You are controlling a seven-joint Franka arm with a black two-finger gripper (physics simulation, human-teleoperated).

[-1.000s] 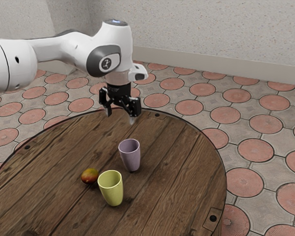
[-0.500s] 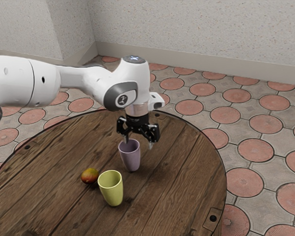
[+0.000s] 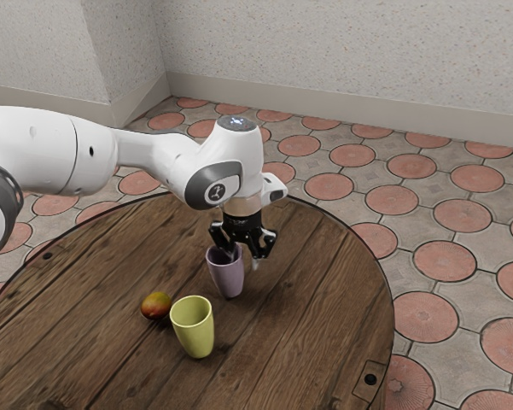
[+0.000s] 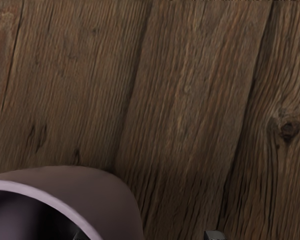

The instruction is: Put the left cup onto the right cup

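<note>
A purple cup (image 3: 225, 273) stands upright near the middle of the round wooden table (image 3: 307, 299). A yellow-green cup (image 3: 193, 326) stands upright in front of it, closer to the table's front edge. My gripper (image 3: 240, 256) is open and sits low over the purple cup's rim on the side toward the exterior view's right. One finger dips inside the cup and the other hangs outside its wall. In the wrist view the purple cup (image 4: 65, 200) lies right under my hand, with bare planks beyond it.
A small red and yellow fruit (image 3: 156, 305) lies on the table just to the exterior view's left of the yellow-green cup. The table's edge curves close on the exterior view's right, above a tiled floor (image 3: 444, 205).
My hand came from above the table's far edge to over the purple cup, then dropped until its fingers straddle the rim. Both cups and the fruit have stayed put.
</note>
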